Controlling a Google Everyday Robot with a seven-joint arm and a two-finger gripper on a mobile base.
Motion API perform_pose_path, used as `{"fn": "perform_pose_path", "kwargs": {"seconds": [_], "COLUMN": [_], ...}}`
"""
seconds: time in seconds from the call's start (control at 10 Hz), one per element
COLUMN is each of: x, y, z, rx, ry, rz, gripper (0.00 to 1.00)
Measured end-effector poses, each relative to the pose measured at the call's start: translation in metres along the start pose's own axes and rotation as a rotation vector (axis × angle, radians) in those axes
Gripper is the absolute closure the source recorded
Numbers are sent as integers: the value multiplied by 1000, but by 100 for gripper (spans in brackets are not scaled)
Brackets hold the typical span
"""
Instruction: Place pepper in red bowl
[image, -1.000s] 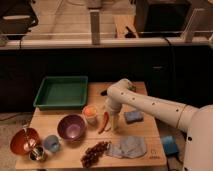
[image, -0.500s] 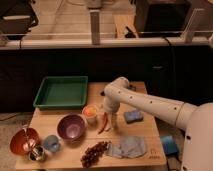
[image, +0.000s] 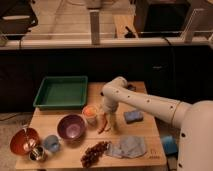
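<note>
The slim red-orange pepper (image: 103, 125) lies on the wooden table (image: 150, 131), just right of the purple bowl. My gripper (image: 108, 121) points straight down at the pepper, at its right side and just above it. The white arm reaches in from the right. The shiny red bowl (image: 23, 140) stands at the table's front left corner, well left of the gripper, with the purple bowl between them.
A purple bowl (image: 71, 126), an orange-topped cup (image: 90, 112) and a green tray (image: 61, 91) stand left of the gripper. A blue sponge (image: 133, 116) lies to its right. Grapes (image: 94, 152) and a grey-blue cloth (image: 127, 146) are in front. A metal cup (image: 36, 154) and a blue cup (image: 51, 143) sit by the red bowl.
The arm has shifted slightly left and still hovers just over the pepper. The pepper lies in about the same spot on the table.
</note>
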Motion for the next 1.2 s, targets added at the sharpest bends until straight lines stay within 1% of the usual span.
{"fn": "perform_pose_path", "kwargs": {"seconds": [0.1,0.2,0.3,0.4,1.0,1.1,1.2], "x": [1,2,2,1,4,5,6], "y": [0,0,0,0,1,2,2], "z": [6,11,15,18,31,32,33], "rx": [-7,-14,-20,-27,-45,-46,-47], "ry": [-4,-8,-12,-14,-32,-35,-38], "rz": [6,10,9,7,11,12,12], "gripper": [37,38,34,32,32,33,39]}}
